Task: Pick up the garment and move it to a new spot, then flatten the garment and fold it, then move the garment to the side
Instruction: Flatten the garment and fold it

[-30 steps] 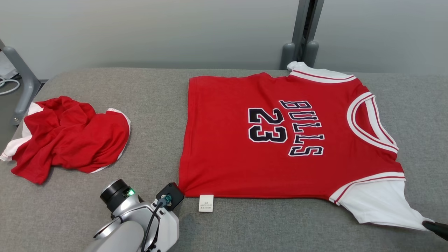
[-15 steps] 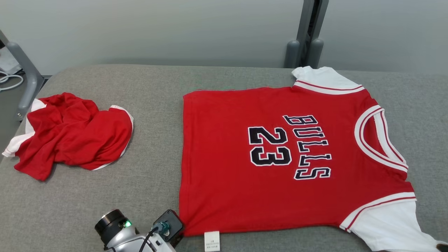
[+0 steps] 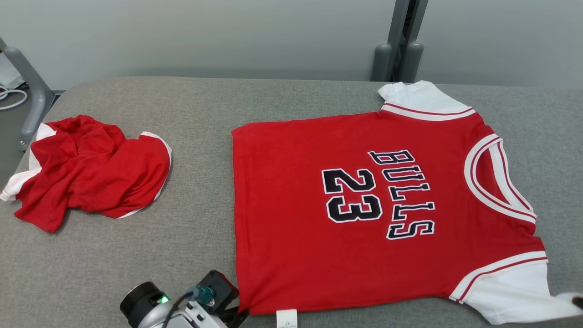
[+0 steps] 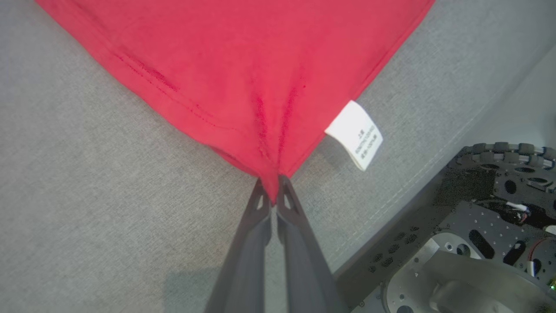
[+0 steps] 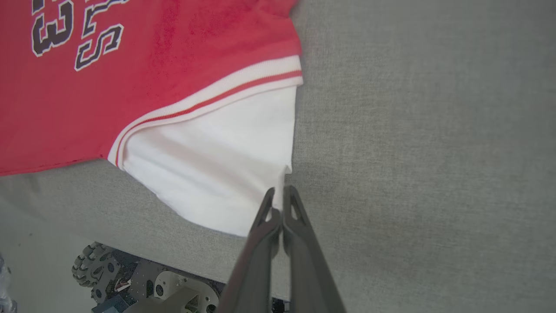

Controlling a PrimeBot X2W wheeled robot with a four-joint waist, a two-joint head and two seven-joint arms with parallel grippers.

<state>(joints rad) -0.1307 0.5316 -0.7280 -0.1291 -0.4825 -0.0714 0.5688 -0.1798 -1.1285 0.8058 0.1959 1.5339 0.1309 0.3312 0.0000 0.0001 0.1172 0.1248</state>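
- Two claws, both closed on cloth: the left claw (image 4: 271,191) pinches the hem corner (image 4: 270,171) of the jersey (image 3: 319,191), and the right claw (image 5: 278,198) pinches the tip of the near sleeve (image 5: 217,174)
- Jersey lies spread on the bench (image 3: 196,114), print up, collar to the robot's right and hem to its left, with its near edge close to the bench's near rim
- Step judged: flattening, by tension along the near edge between the two pinches
- Condition: body looks nearly smooth; short creases fan out from the left pinch and soft ripples cross the near sleeve
- To do it well: draw the claws apart along the near edge, evenly and low over the bench, since a lopsided pull would likely skew the hem
- Caution: little room for more pull toward the robot, as the label (image 4: 355,134) sits near the rim and the cloth could slide over it
- Far sleeve (image 3: 419,98) is untouched and worth a check before folding
- Release: only with the cloth down, then back out along the fingers so the corners do not lift
- Heap (image 3: 91,173) of red and white cloth lies well apart on the left and should not hinder the fold
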